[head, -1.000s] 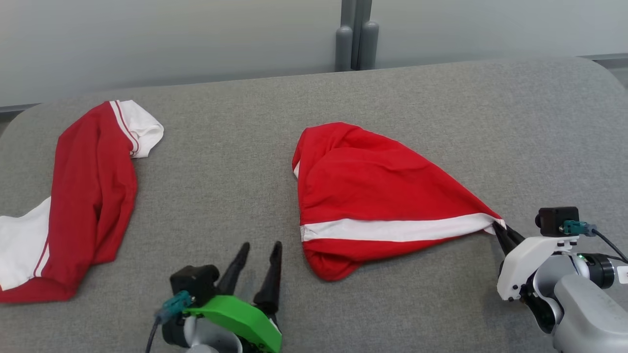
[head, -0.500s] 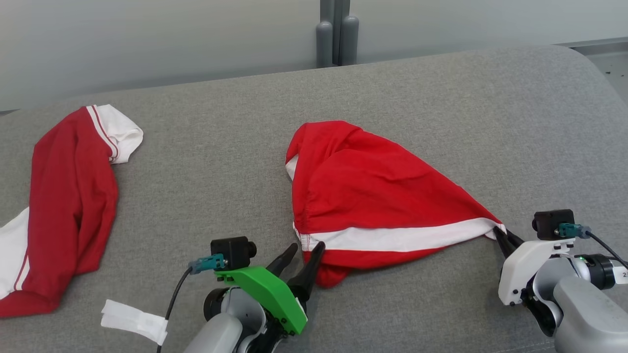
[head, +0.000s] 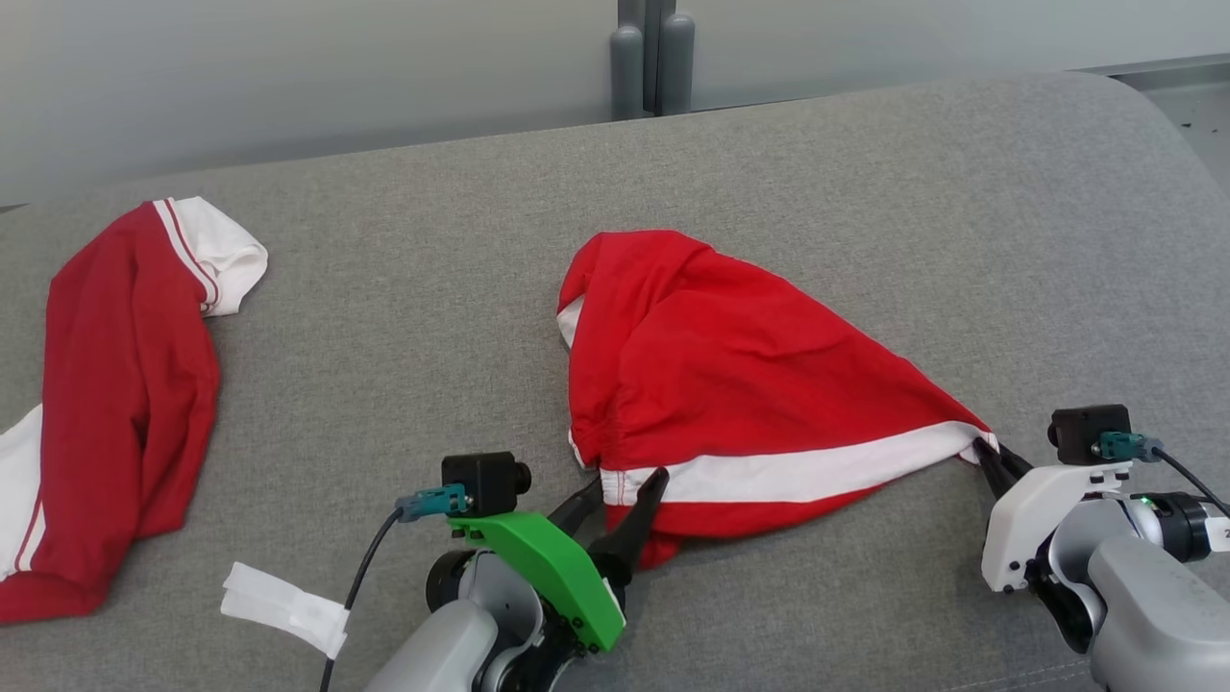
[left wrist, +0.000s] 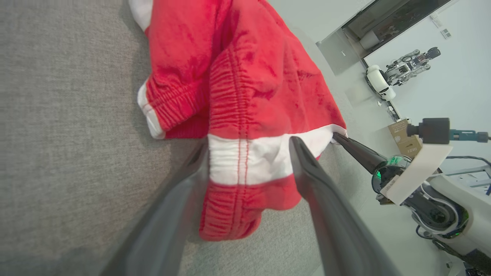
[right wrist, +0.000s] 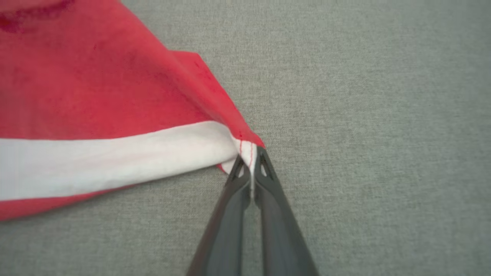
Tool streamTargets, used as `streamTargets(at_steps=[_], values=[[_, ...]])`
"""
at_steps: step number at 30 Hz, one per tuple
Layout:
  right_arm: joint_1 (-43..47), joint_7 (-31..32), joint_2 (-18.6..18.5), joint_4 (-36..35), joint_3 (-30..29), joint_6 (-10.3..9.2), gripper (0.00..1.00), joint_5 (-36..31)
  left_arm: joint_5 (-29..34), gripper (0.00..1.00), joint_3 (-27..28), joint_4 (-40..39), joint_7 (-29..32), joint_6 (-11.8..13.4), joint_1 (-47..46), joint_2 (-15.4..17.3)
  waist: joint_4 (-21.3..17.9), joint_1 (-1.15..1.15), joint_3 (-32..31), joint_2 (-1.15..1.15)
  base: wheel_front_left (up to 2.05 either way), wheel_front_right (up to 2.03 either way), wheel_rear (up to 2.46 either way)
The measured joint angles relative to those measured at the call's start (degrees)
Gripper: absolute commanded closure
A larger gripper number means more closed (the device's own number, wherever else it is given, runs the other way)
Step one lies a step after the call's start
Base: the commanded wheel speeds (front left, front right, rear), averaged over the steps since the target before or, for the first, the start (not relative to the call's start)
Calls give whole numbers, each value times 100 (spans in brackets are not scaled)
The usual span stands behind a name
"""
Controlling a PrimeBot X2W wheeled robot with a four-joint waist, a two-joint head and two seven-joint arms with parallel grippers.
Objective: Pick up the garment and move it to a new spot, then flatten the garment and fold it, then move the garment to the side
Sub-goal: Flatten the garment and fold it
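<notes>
The garment (head: 730,375) is a pair of red shorts with a white side stripe, lying bunched in the middle of the grey padded table (head: 865,192). My right gripper (head: 988,450) is shut on the garment's right corner (right wrist: 245,147), pulling the stripe taut. At the garment's left end my left gripper (head: 625,485) stands open, its two dark fingers straddling the white stripe at the elastic waistband (left wrist: 245,161). The fingers (left wrist: 307,161) have not closed on the cloth.
A second red-and-white garment (head: 125,384) lies along the table's left side. A white strip of tape or paper (head: 283,607) lies near the front edge, left of my left arm. Grey posts (head: 653,58) stand behind the table's far edge.
My left gripper has moved right and forward from bare table to the garment's waistband end, still open. The head camera has shifted right. The right gripper keeps its hold on the corner.
</notes>
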Motion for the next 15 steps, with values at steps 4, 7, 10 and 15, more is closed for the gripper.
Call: streamTargets(at_steps=[4, 7, 10, 15], values=[[-18, -38, -7, 56, 14, 0, 100, 26, -26, 0, -133, -163, -59, -1, -1, 136, 32, 0, -15, 0, 0, 0, 0], [-28, -69, -7, 91, 26, 0, 100, 67, -16, 9, -230, -286, -68, -1, 11, 249, 62, 0, -27, 0, 0, 0, 0], [-35, -87, -4, 124, 41, 0, 100, 78, -41, 16, -363, -383, 36, -1, 43, 301, 80, 0, -38, 0, 0, 0, 0], [-95, -111, 16, 159, 82, 0, 100, 118, -32, 41, -487, -388, 56, -2, 41, 318, 60, 0, -37, 0, 0, 0, 0]])
